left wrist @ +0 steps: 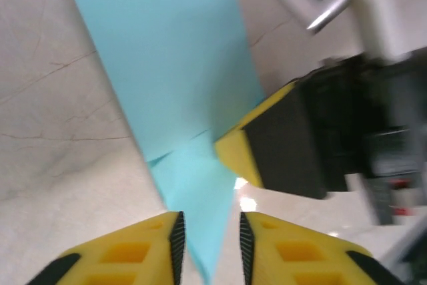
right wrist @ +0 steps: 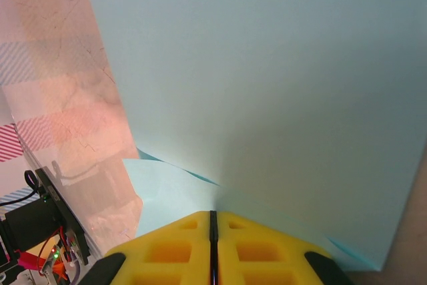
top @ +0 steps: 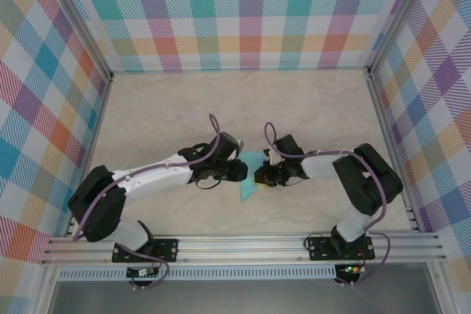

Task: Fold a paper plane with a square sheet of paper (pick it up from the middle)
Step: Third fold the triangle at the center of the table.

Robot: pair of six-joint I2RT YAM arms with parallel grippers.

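There's 1 sheet of paper (left wrist: 173, 65) here, light teal and already creased into a narrower shape with a pointed end. It sits over the middle of the table (top: 162, 108), right between the 2 arms.

The right claw (right wrist: 212, 225) has its fingers pressed together on 1 edge of the sheet, and the paper fans out from that pinch. The left claw (left wrist: 209, 235) stands a little apart. The pointed tip of the sheet lies below its fingers, not squeezed as far as I can tell.

I'd judge this paper to be next to weightless, floppy, and easy to crumple or tear, and likely to slide on the smooth table. It looks best taken with a light pinch along a crease or folded edge, where the doubled layers give some stiffness.

The count is 1 sheet and 2 claws.
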